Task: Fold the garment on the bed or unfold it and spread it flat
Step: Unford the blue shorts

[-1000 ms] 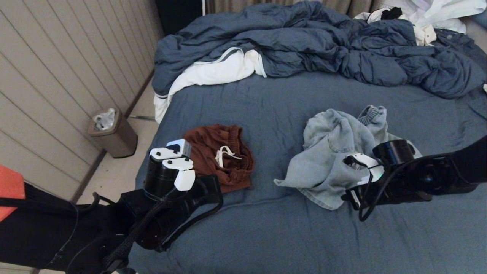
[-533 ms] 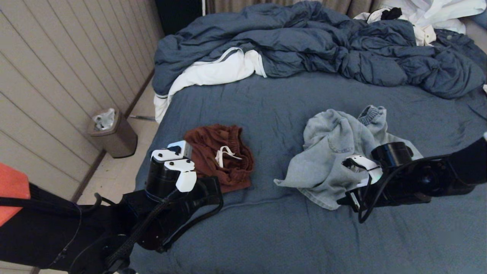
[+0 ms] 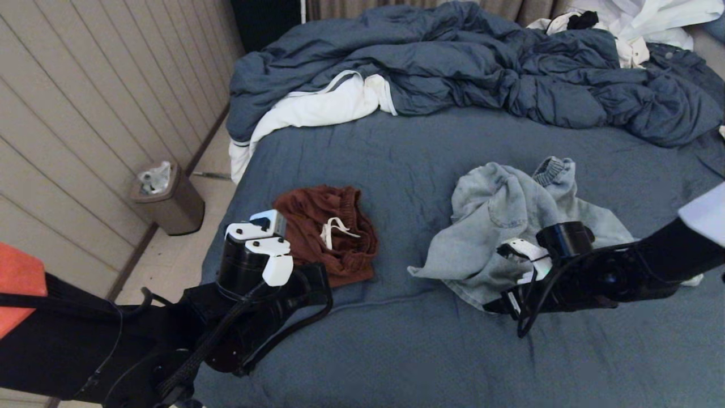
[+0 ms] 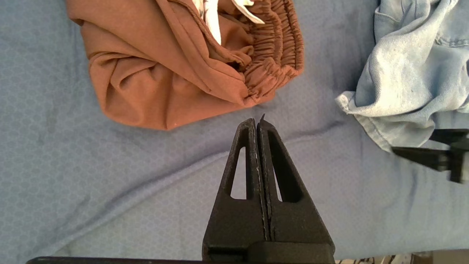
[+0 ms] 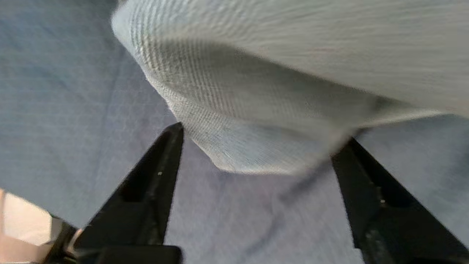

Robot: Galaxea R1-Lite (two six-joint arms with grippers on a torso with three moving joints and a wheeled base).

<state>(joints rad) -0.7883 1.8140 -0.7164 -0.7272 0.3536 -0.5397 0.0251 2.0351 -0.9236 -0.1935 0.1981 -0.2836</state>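
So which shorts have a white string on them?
The rust-brown shorts, the ones lying by the left gripper. A white drawstring shows at their waistband. The pale blue denim shorts by the right gripper show no string.

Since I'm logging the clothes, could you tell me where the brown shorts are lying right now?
In the head view the brown shorts lie crumpled on the bed, left of the light denim garment, just beyond the left gripper.

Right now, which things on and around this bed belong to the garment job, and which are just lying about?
Job:
light denim shorts, right gripper open at their hem
brown shorts
bed
left gripper, shut, idle near the brown shorts

Lying about:
blue duvet
white linens
bin
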